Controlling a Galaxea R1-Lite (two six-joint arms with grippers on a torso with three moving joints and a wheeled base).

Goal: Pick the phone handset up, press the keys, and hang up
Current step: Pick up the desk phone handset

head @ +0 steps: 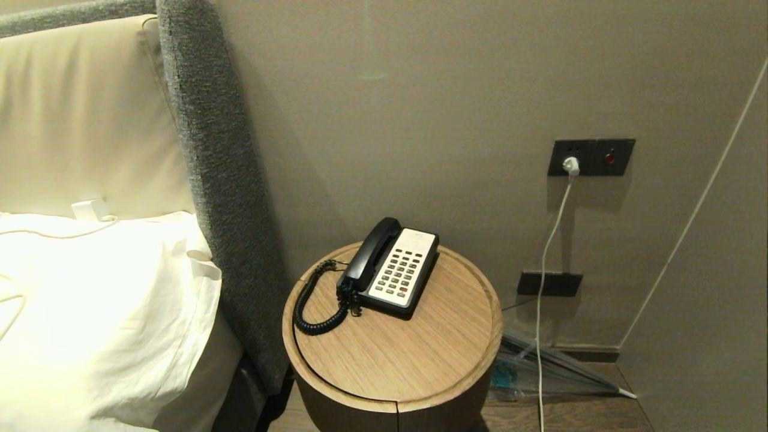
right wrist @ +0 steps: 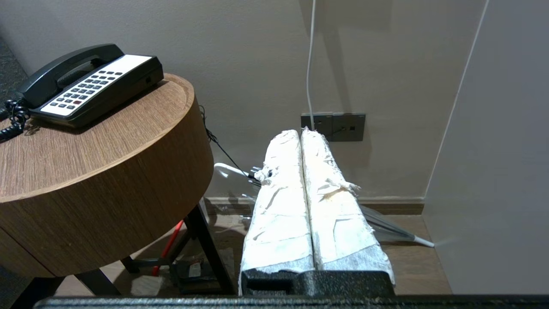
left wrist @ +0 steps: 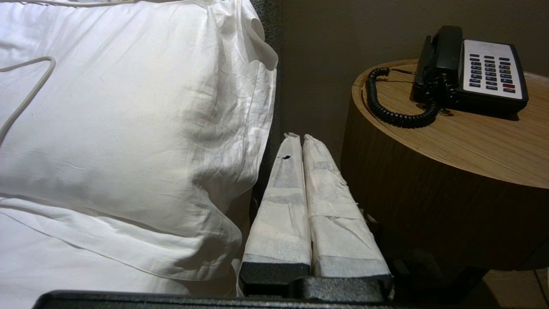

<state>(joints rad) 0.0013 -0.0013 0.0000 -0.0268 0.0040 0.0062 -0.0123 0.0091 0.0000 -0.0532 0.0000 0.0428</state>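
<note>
Handset: the long curved glossy black plastic phone handset (head: 370, 254) lies cradled on the black-and-white phone base (head: 401, 273) atop the round wooden table (head: 420, 354), well apart from both clenched, empty grippers, left gripper (left wrist: 299, 138) and right gripper (right wrist: 299, 133), parked below table height.

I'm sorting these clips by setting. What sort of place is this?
Most likely a hotel bedroom: a bed with a white pillow and padded headboard, and a corded desk phone on a round wooden bedside table.
</note>
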